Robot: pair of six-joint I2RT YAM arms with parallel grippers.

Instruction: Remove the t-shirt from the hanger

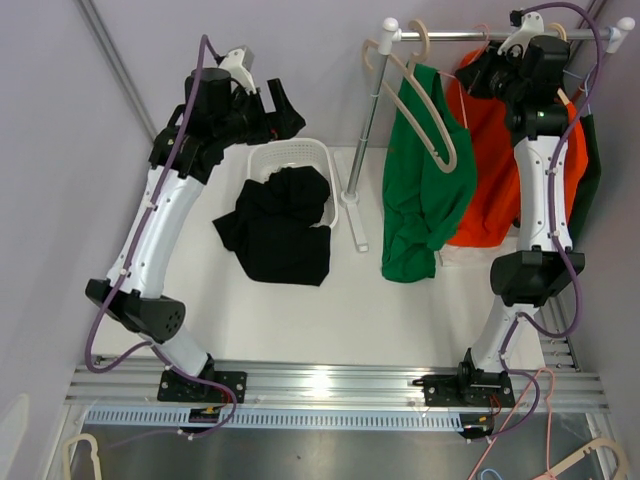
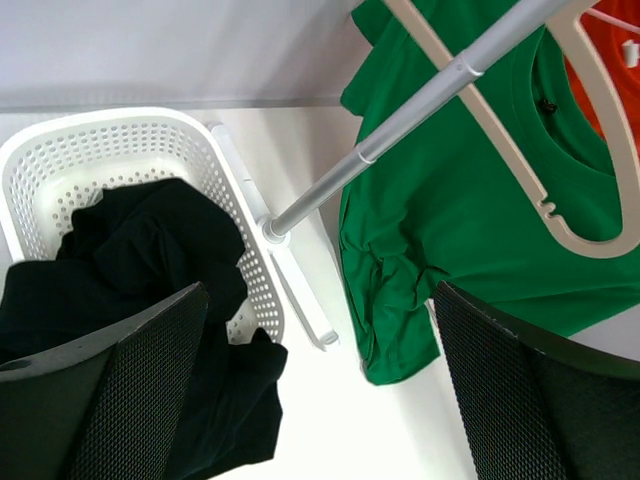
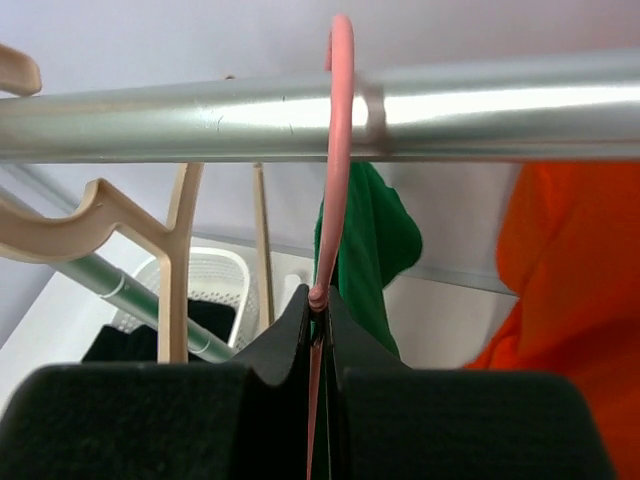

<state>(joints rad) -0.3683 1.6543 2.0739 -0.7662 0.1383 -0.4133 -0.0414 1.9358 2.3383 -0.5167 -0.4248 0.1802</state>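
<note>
A green t-shirt hangs on a pink hanger hooked over the metal rail. My right gripper is up at the rail and shut on the pink hanger's neck, just below the rail. An orange t-shirt hangs to its right. An empty beige hanger hangs to the left; it also shows in the left wrist view. My left gripper is open and empty, high above the basket.
A white basket holds a black t-shirt that spills over its near rim onto the table. The rack's slanted pole and base stand between the basket and the green t-shirt. A dark garment hangs at the far right.
</note>
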